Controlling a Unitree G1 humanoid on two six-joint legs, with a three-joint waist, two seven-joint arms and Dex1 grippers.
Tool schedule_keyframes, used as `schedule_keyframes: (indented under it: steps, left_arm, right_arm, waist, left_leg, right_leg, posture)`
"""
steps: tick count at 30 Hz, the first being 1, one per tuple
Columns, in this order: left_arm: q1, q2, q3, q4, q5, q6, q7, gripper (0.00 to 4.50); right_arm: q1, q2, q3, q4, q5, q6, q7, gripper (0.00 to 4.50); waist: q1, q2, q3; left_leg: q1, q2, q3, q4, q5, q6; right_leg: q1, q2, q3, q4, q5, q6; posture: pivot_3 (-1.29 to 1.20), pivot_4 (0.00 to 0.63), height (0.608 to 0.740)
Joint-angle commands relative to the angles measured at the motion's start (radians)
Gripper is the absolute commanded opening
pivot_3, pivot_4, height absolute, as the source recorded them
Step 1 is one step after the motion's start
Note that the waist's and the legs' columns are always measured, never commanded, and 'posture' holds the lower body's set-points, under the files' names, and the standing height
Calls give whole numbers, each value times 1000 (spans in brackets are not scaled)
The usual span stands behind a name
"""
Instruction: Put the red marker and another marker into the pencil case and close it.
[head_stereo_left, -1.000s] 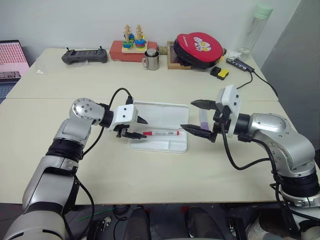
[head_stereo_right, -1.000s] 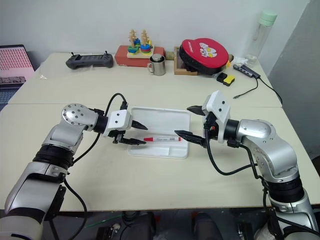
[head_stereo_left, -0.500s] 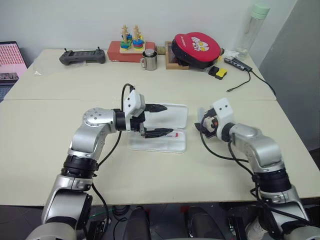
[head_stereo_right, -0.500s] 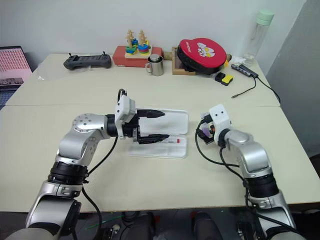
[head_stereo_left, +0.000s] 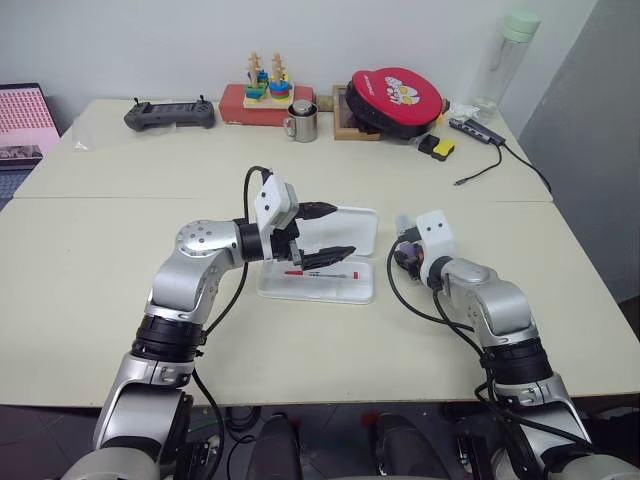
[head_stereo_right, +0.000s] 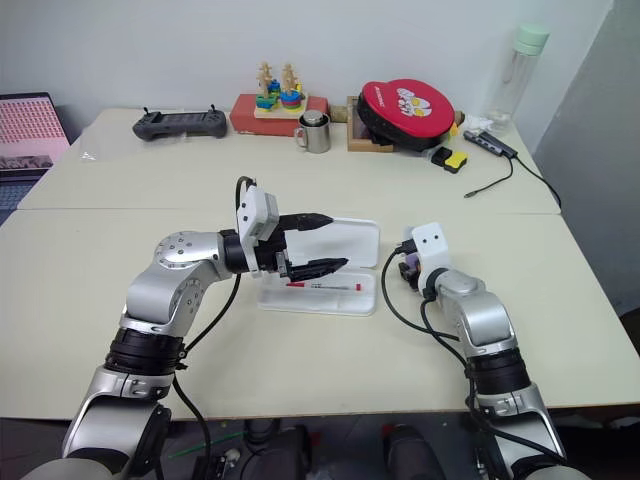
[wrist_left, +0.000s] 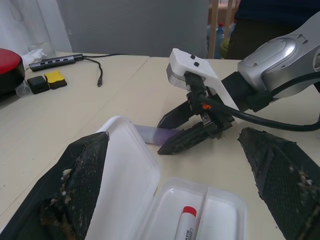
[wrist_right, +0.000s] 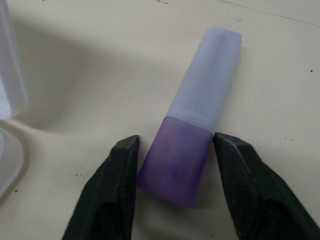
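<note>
We are keeping the white plastic hinged pencil case (head_stereo_left: 318, 262) lying open mid-table so the slim red-capped white marker (head_stereo_left: 320, 272) is resting in its tray. Our left gripper (head_stereo_left: 331, 231) is hovering above it, jaws spread wide, empty. Just right of the case, our right gripper (wrist_right: 175, 187) is closing around the stubby lavender marker (wrist_right: 192, 134), fingers (wrist_right: 117, 187) flanking its darker end, seemingly not yet clamped.

Left pincer (head_stereo_left: 325, 230) hangs over the open pencil case (head_stereo_left: 318, 285) — bare tabletop (head_stereo_left: 120, 260) around.
</note>
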Motion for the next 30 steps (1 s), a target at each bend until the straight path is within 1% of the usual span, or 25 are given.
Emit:
schedule_keyframes:
  steps: [1,2,4,8,12,14,17,18,20,21,23,25,28,30]
  left_arm:
    - [-35,-20,0,-31,-14,-15,5,4500]
    - [-40,-22,1,-27,-13,-15,6,4500]
    - [-49,-20,9,-21,-18,-9,6,4500]
    - [-42,13,55,-42,-39,28,21,4500]
    - [104,151,183,-159,-135,136,-10,4500]
    - [196,222,231,-199,-150,170,-15,4500]
    - [296,285,262,-225,-127,165,1,4500]
    - [309,293,264,-229,-125,164,6,4500]
    - [377,336,292,-231,-126,179,0,4500]
    - [405,354,304,-232,-124,176,-5,4500]
    - [459,368,356,-229,-132,167,9,4500]
    - [518,384,393,-237,-136,165,14,4500]
    - [617,407,426,-258,-128,163,0,4500]
    - [633,404,435,-271,-136,170,16,4500]
  right_arm:
    - [-4,-6,-46,-25,-4,21,-18,1337]
    - [-8,-4,-56,-31,-2,25,-22,1137]
    - [-20,-2,-75,-41,1,25,-26,1107]
    - [-69,-9,-112,-81,14,-68,-11,1107]
    - [-154,-60,-90,-150,66,-198,140,1107]
    - [-196,-45,-84,-179,159,-168,237,1107]
    - [-211,-73,-7,-234,251,-126,411,1107]
    - [-211,-83,7,-241,258,-128,436,1107]
    - [-241,-98,71,-218,271,-69,490,1107]
    - [-252,-118,120,-201,251,-56,515,1107]
    - [-271,-140,240,-145,194,-111,593,1107]
    - [-285,-148,321,-100,164,-156,658,1107]
    - [-300,-134,379,-25,124,-206,702,1107]
    - [-309,-126,411,17,96,-239,728,1107]
  waist:
    - [2,0,0]
    - [2,0,0]
    - [2,0,0]
    - [-2,1,0]
    - [-33,2,1]
    - [-44,2,1]
    - [-40,2,1]
    - [-37,2,1]
    - [-30,2,1]
    - [-24,2,1]
    - [-21,2,2]
    - [-20,2,2]
    - [-20,2,2]
    - [-16,2,2]
  left_leg:
    - [0,0,0,0,0,0]
    - [0,0,0,0,0,0]
    - [0,0,0,0,0,0]
    - [-1,0,0,-1,0,0]
    - [-1,0,1,-2,0,0]
    - [0,1,1,-4,0,0]
    - [0,2,-1,-5,0,0]
    - [0,2,-1,-5,0,0]
    - [-1,1,-1,-5,-1,0]
    - [-1,1,0,-5,-1,0]
    - [-1,1,0,-4,-1,0]
    - [0,1,1,-4,-1,0]
    - [0,2,1,-4,-1,0]
    - [0,2,1,-4,-1,0]
  right_leg:
    - [0,0,0,0,0,0]
    - [0,0,0,0,0,0]
    - [0,0,0,0,0,-1]
    - [-1,0,0,0,0,-1]
    - [-3,0,2,0,0,-1]
    - [-3,1,2,0,-1,-3]
    - [-3,2,-1,1,-3,-7]
    - [-3,2,-1,0,-3,-7]
    - [-2,1,-2,0,-3,-7]
    - [-2,0,-1,-1,-3,-7]
    - [-3,-1,-1,-1,-3,-7]
    - [-3,-1,-1,-1,-4,-6]
    - [-4,0,-1,0,-6,-9]
    - [-4,0,0,0,-6,-9]
  posture:
    - [0,150,740]
    - [0,150,740]
    - [0,150,740]
    - [0,150,740]
    - [0,150,740]
    - [0,150,740]
    - [0,150,740]
    - [0,150,740]
    - [0,150,740]
    - [0,150,740]
    - [0,150,740]
    - [0,150,740]
    - [0,150,740]
    - [0,150,740]
